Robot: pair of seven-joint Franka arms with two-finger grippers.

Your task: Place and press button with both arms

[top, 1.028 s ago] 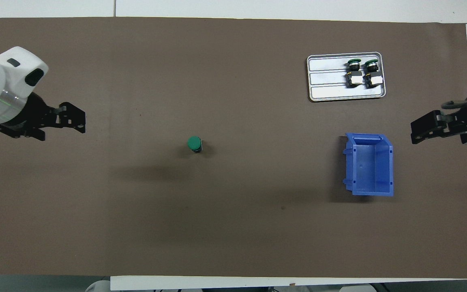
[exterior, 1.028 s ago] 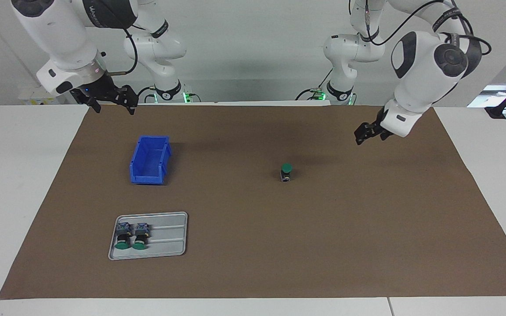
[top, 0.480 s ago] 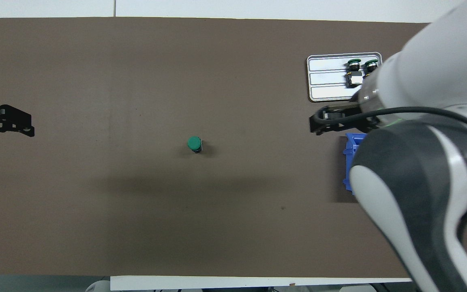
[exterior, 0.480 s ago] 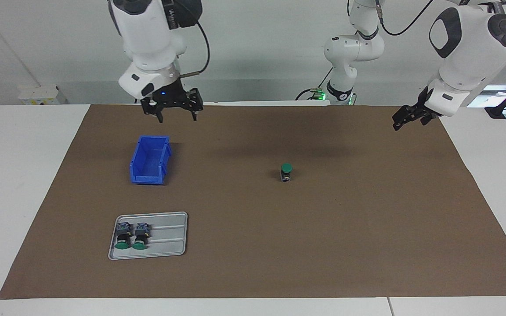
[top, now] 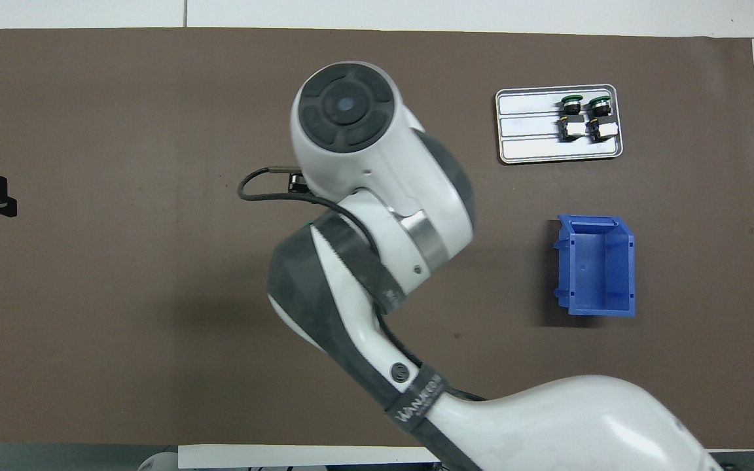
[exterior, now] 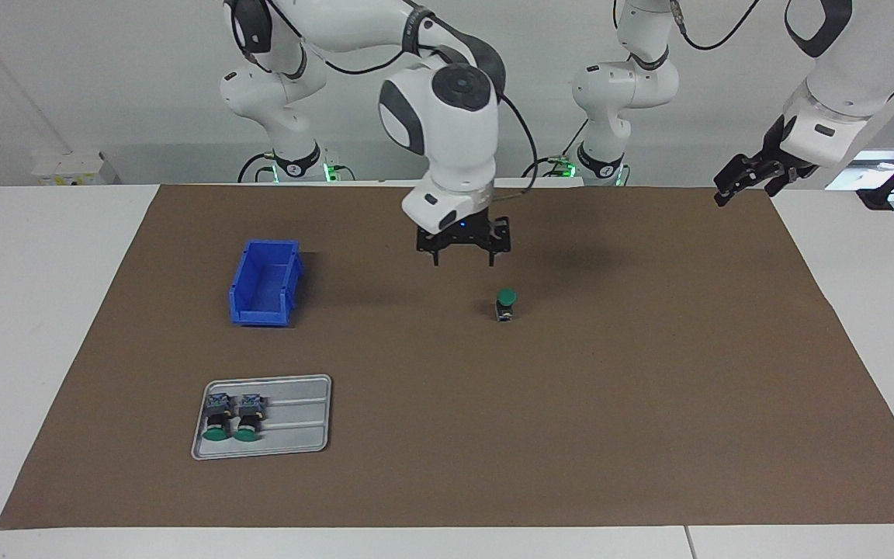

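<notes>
One button point(exterior: 505, 303) stands upright on the brown mat near the table's middle, green cap up. My right gripper point(exterior: 463, 261) hangs open, fingers pointing down, over the mat close beside that button, apart from it and empty. In the overhead view the right arm point(top: 377, 196) covers both the button and its own gripper. My left gripper point(exterior: 729, 189) is raised and open over the mat's edge at the left arm's end, holding nothing; only its tip point(top: 4, 199) shows from above.
A grey tray point(exterior: 299, 423) point(top: 527, 124) at the right arm's end holds two more buttons point(exterior: 232, 417) point(top: 585, 116) lying on their sides. A blue bin point(exterior: 265, 283) point(top: 596, 265), with nothing in it, stands nearer to the robots than the tray.
My right arm has swung from the right arm's end of the table, past the blue bin, to beside the standing button. My left gripper has drawn back and up toward its own end.
</notes>
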